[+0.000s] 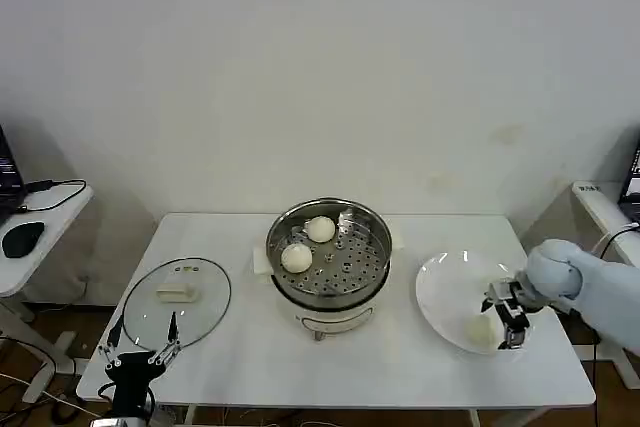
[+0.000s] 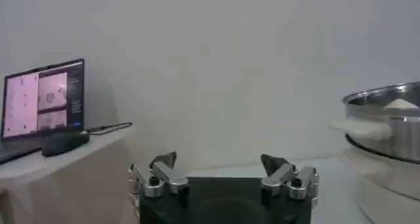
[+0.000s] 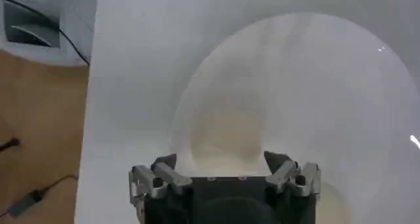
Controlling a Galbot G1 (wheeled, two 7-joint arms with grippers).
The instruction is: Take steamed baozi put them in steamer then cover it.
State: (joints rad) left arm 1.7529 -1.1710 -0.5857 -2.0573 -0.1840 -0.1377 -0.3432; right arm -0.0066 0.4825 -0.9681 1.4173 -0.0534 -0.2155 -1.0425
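**Steel pot holds two buns while the right gripper hangs over a third**

Stainless steel forms the steamer, which stands upright at the middle of the white table, its mouth facing up and its perforated tray exposed. Two steamed baozi lie on that tray toward the robot's left side, apart from each other; both are round, smooth and cream-white, with no long axis to speak of.

A third bun sits on the white plate at the table's right. The right gripper hangs just above it, fingers spread wide and gripping nothing. In the right wrist view the bun lies ahead of the fingertips, centred between the jaws and not enclosed by them.

The cover rests flat on the table's left side, its pale oblong handle running roughly left to right. The left gripper waits at the near table edge beside the cover, jaws wide apart and empty.
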